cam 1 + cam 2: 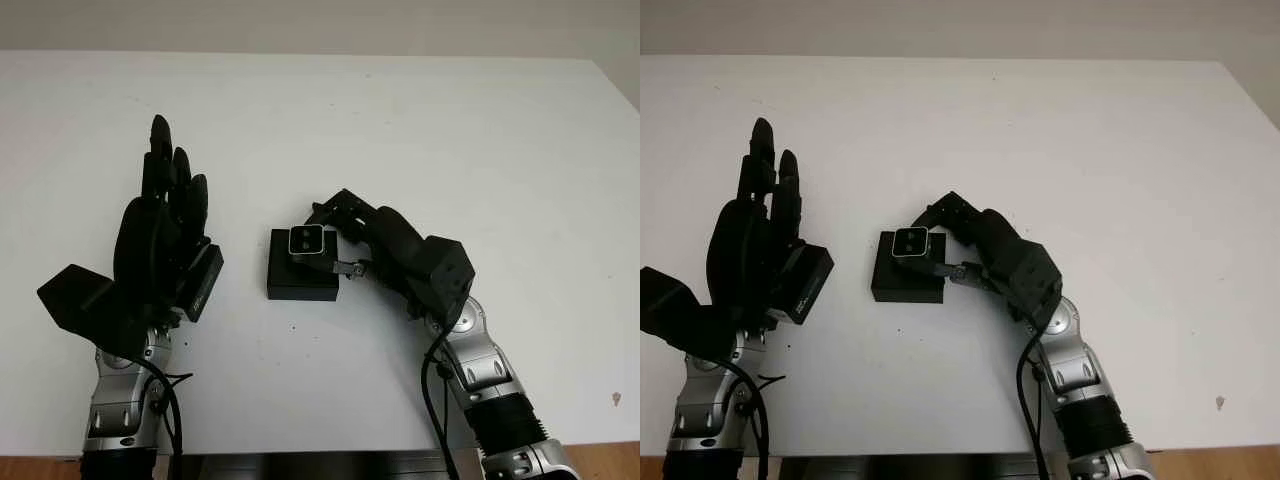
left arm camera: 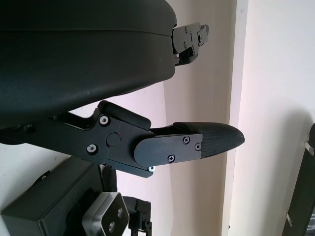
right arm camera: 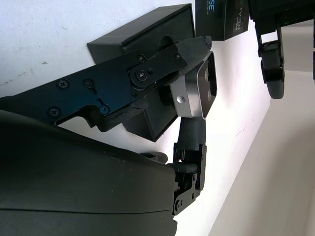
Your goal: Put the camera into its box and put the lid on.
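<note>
Both hands are over one white counter [image 1: 420, 130]. Left hand [image 1: 160, 250], raised at the counter's left side, is open and empty near the one black lid [image 1: 203, 281]; the lid looks like light, stiff card that a hard squeeze could dent. One black box [image 1: 302, 278] sits mid-counter, open. Right hand [image 1: 345, 235] pinches the one small silver camera [image 1: 306, 240] by its sides just over the box. Its metal shell looks hard, dense and slippery, and the lens face is best left untouched.
</note>
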Action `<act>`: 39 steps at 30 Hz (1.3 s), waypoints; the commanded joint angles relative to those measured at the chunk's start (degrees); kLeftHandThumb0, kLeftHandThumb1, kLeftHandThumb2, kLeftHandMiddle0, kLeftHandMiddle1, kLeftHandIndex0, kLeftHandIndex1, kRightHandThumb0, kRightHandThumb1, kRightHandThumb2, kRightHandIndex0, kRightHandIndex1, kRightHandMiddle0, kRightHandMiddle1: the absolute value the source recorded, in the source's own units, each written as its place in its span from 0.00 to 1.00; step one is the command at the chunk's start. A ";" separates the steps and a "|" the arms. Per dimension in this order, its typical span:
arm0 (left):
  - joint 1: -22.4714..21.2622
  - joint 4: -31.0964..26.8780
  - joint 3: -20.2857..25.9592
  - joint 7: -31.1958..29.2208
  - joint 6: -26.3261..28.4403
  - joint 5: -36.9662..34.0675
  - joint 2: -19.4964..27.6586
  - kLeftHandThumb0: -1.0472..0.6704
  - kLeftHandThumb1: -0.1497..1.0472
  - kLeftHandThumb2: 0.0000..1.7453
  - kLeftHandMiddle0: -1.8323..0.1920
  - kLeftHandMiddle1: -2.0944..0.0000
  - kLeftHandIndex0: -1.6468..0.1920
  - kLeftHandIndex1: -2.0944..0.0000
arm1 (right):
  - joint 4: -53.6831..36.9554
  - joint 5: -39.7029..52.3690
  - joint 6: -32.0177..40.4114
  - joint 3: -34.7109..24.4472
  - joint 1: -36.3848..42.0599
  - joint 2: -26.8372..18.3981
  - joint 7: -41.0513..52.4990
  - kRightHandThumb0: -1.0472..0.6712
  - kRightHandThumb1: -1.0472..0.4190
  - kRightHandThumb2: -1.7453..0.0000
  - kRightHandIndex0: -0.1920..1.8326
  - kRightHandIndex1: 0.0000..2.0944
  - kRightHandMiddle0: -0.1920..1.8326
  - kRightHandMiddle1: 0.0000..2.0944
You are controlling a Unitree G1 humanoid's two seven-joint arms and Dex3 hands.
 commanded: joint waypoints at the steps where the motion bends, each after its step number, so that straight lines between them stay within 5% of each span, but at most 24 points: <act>1: 0.23 -0.29 0.08 -0.01 -0.46 0.30 0.16 0.19 1.00 0.29 1.00 1.00 1.00 1.00 | 0.20 0.30 -0.73 -0.27 -0.74 0.40 0.04 0.28 0.03 0.97 0.24 0.03 0.25 0.79; 39: 0.35 -0.31 0.29 -0.46 -0.45 -0.01 0.43 0.19 1.00 0.30 1.00 1.00 1.00 1.00 | 2.59 1.61 0.28 0.79 -1.19 0.56 4.69 0.28 0.04 0.97 0.22 0.03 0.26 0.83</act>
